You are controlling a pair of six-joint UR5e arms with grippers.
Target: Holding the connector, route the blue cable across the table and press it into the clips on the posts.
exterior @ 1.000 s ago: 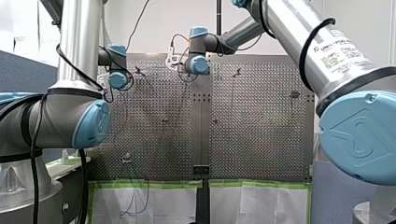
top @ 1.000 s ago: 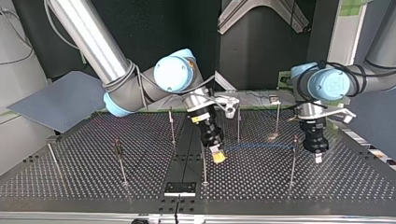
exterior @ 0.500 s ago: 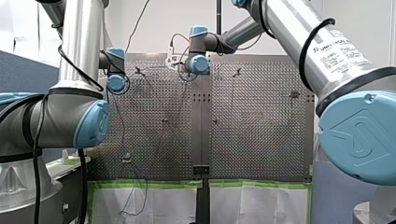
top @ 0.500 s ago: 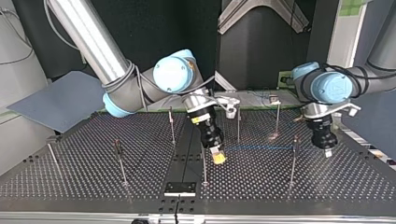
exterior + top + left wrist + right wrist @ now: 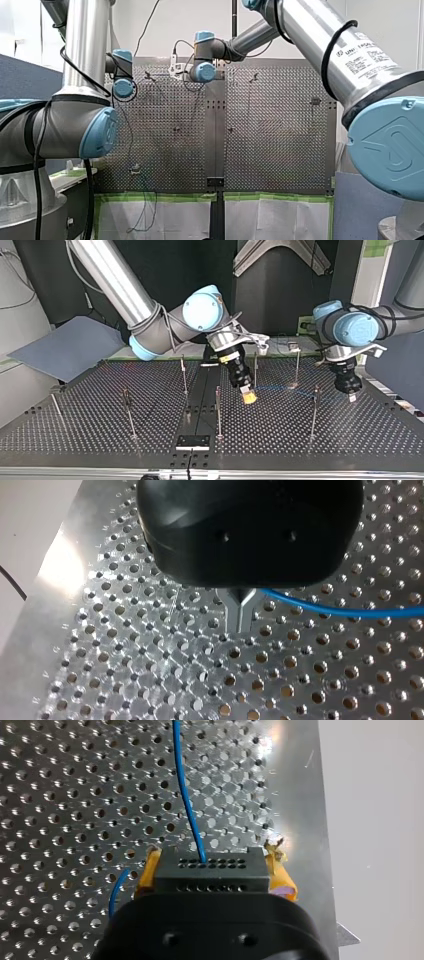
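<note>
In the right wrist view my right gripper is shut on a black connector, yellow pads on either side. The blue cable leaves the connector and runs ahead over the perforated plate. In the top view that gripper hangs low near the middle posts, and the cable spans to my left gripper at the right. The left wrist view shows my left gripper with its metal fingers shut on the blue cable, just above the plate.
Several thin posts stand on the perforated table, among them one in front of my right gripper, one behind it and one near my left gripper. A small black plate sits at the near edge.
My right gripper has carried the connector toward the top view's right and farther from that camera. My left gripper came down and shifted a little right. The cable between them now bows slightly.
</note>
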